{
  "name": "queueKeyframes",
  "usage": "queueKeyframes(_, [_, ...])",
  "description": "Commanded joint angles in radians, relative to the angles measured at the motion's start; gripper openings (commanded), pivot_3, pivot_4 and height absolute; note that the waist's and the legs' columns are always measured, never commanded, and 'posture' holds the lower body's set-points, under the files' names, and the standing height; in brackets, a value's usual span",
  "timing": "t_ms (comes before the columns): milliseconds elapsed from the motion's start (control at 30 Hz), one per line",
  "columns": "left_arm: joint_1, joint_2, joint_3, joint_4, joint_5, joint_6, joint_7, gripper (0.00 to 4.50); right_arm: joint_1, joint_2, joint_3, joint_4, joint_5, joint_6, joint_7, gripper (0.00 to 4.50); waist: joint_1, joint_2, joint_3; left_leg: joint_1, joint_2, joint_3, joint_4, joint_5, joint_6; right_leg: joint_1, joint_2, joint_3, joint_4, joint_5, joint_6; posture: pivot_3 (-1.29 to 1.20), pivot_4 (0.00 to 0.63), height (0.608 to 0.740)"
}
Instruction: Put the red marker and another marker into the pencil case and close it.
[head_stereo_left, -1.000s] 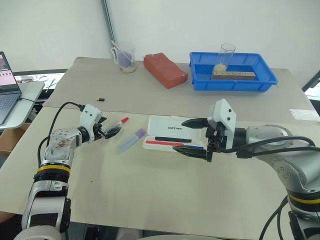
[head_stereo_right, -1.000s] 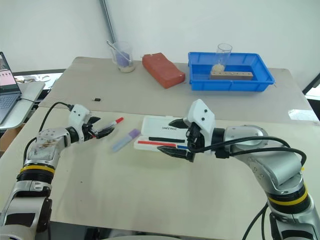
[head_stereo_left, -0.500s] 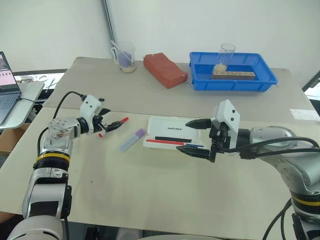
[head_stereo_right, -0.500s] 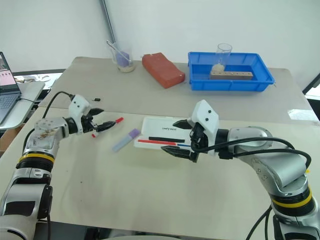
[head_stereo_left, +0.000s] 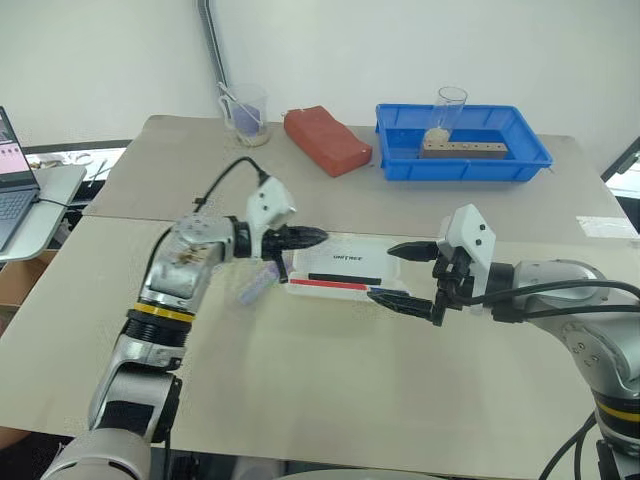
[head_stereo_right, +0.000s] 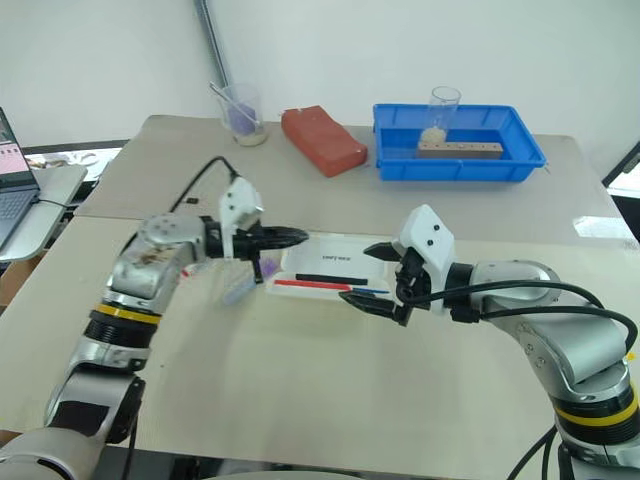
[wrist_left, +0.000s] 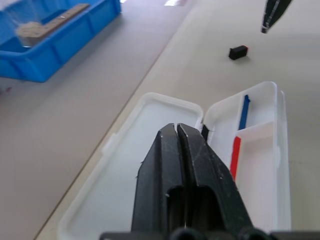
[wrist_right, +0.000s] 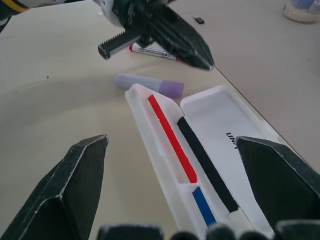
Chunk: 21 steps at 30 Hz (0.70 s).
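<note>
White pencil case (wrist_right: 220, 150) between wide right fingers (wrist_right: 70, 195); closed, empty left fingers (wrist_left: 185, 170) over its lid.

Silver-grey metal arm shells, each ringed with a yellow-and-black band near the elbow. White angular wrist housings, loose black cables looping along both forearms. Two black tapered fingers on the left gripper (head_stereo_left: 312, 237) and the right gripper (head_stereo_left: 400, 272), with smooth inner faces.

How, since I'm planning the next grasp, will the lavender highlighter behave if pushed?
The lavender highlighter, round-barrelled and lying flat on the table, would probably roll if pushed sideways. Its short, chunky plastic body looks rigid and light, perhaps slippery.
</note>
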Motion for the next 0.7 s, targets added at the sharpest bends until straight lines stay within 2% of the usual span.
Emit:
queueKeyframes(33, [-0.027, -0.018, -0.065, 0.051, 0.053, 0.008, 0.006, 0.01, 0.009, -0.003, -0.036, -0.015, -0.005, -0.024, -0.009, 4.5, 0.001, 0.0, 0.0, 0.0, 0.0, -0.001, 0.0, 0.0, 0.0, 0.0, 0.0, 0.0, 0.0, 0.0, 0.0, 0.0, 0.15, 0.74])
queueKeyframes(333, [-0.015, -0.022, -0.194, 0.04, 0.127, 0.022, -0.05, 0.01, 0.051, 0.008, -0.047, -0.052, 0.008, -0.014, -0.049, 4.5, 0.002, 0.0, 0.0, -0.001, 0.0, -0.002, 0.0, 0.0, 0.0, 0.0, 0.001, 0.0, 0.0, 0.0, 0.0, 0.0, 0.15, 0.74])
queueKeyframes(700, [0.045, -0.015, -0.248, -0.001, 0.173, 0.035, -0.051, 0.01, 0.085, 0.003, -0.057, -0.07, 0.018, -0.009, -0.062, 4.5, 0.003, 0.0, 0.0, -0.001, 0.0, -0.002, 0.0, 0.0, 0.0, 0.0, 0.001, 0.0, -0.001, 0.0, 0.0, 0.0, 0.15, 0.74])
